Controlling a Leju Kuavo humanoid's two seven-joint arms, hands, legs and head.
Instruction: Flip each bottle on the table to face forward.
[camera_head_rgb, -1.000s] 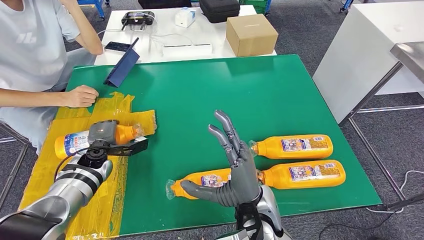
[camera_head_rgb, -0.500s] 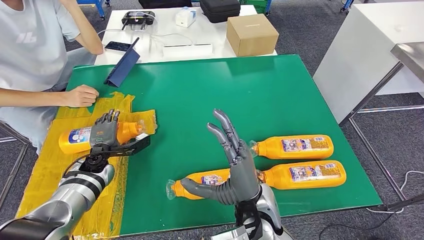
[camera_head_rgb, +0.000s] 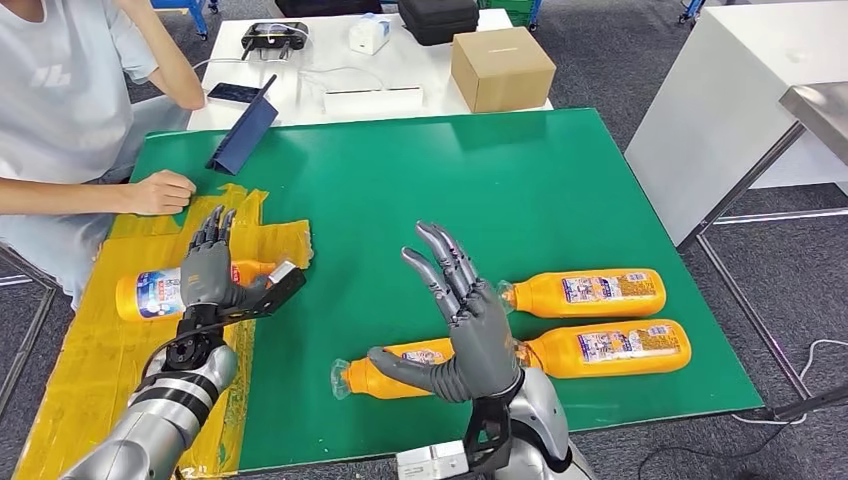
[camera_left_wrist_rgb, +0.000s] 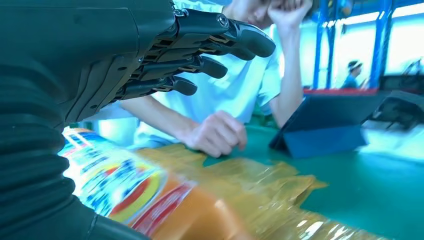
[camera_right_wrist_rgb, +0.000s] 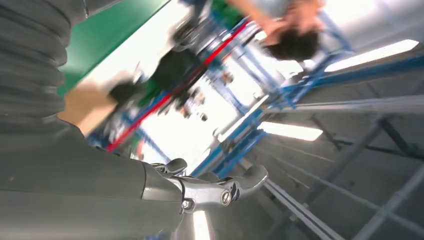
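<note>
Bottles lie on their sides across the green table (camera_head_rgb: 560, 180): one (camera_head_rgb: 160, 292) on the yellow sheet (camera_head_rgb: 80, 370) at the left, label up, and three at the right, namely a near one (camera_head_rgb: 395, 370), a far one (camera_head_rgb: 585, 293) and one (camera_head_rgb: 605, 347) just in front of it. Left hand (camera_head_rgb: 212, 275) hovers above the left bottle with fingers spread and nothing held, which suggests that bottle is set down as intended. Right hand (camera_head_rgb: 465, 330) stands raised and spread, empty, over the near right bottle, placed for the next grasp, while a person's fist (camera_head_rgb: 160, 192) rests near the sheet's far edge.
</note>
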